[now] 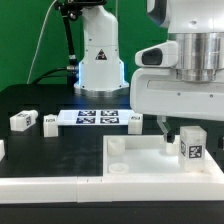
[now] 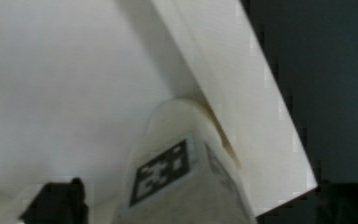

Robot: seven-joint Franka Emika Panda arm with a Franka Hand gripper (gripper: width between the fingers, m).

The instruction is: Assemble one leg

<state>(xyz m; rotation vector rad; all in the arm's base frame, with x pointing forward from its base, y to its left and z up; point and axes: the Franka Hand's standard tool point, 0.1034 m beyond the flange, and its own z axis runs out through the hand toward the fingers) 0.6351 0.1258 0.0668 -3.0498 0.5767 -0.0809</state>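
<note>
The leg [image 1: 191, 148], a small white block with a black-and-white tag, stands upright in the large white tray [image 1: 130, 165], at its corner on the exterior view's right. My gripper [image 1: 181, 134] hangs straight over it with its dark fingers down on either side. In the wrist view the leg [image 2: 179, 165] stands between the two fingertips [image 2: 60, 203], my gripper [image 2: 202, 205] straddling it. One finger is near the leg. A wider gap shows beside the other, so the jaws look open around the leg.
The marker board [image 1: 97, 118] lies behind the tray. Three more white leg blocks lie on the black table: two on the exterior view's left [image 1: 22, 120] [image 1: 50, 122] and one at the board's right end [image 1: 135, 118]. The robot base [image 1: 100, 55] stands behind.
</note>
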